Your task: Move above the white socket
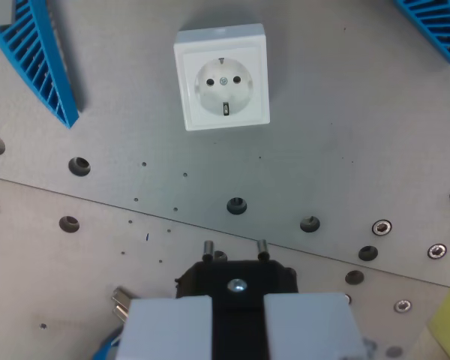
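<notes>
Claw [236, 319]: at the bottom edge, white fingers [169, 326] clamped on a black plug [236, 279], its two pins pointing up-frame.
Surface [345, 135]: grey, dotted with holes.
White socket [222, 76]: well beyond the claw, up-frame, nearly in line.
Blue racks [37, 60]: top corners.

White socket [222, 77] on a grey plate [345, 135]; blue ribbed pieces [39, 60]; black plug [238, 281].

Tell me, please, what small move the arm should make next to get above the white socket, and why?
Probably a short advance toward the top of the wrist view. The white socket sits well ahead of the black plug held in the jaws, whose two pins point toward it, nearly in line sideways.
</notes>
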